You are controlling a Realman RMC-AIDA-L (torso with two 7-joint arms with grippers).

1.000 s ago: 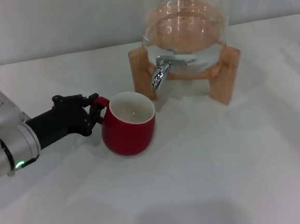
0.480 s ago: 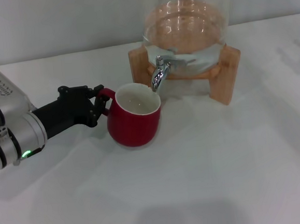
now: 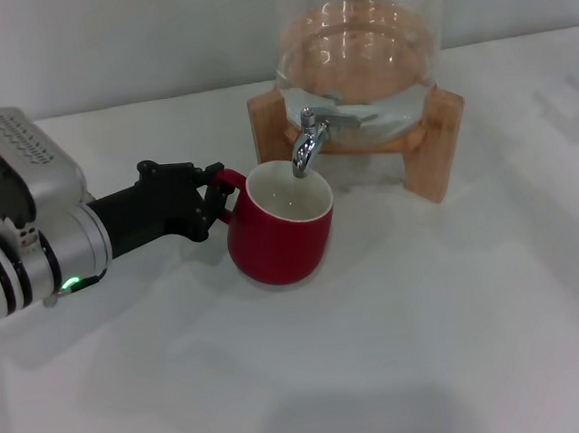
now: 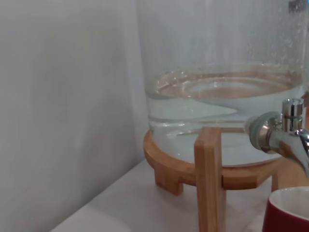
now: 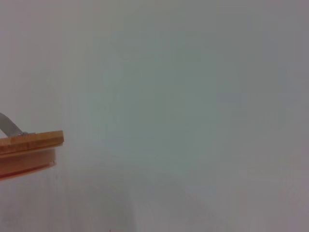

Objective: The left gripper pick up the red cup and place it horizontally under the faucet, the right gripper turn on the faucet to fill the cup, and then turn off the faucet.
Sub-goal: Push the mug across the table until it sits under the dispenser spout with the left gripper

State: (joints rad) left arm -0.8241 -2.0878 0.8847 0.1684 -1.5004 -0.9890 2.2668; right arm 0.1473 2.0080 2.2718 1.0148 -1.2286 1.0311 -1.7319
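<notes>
We see left tool [image 3: 211, 197]: black multi-finger claw, angular linked segments, on black tapered forearm. Behind it, silver cylindrical section with dark bands, small green light glowing on underside. Above cylinder, grey boxy housing with dark face, rows of small perforations. Our right arm not seen in head view.

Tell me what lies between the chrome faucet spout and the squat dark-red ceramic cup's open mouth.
Nothing: in the head view the faucet spout hangs just above the red cup, only air between, no water stream visible. The left gripper holds the handle.
</notes>
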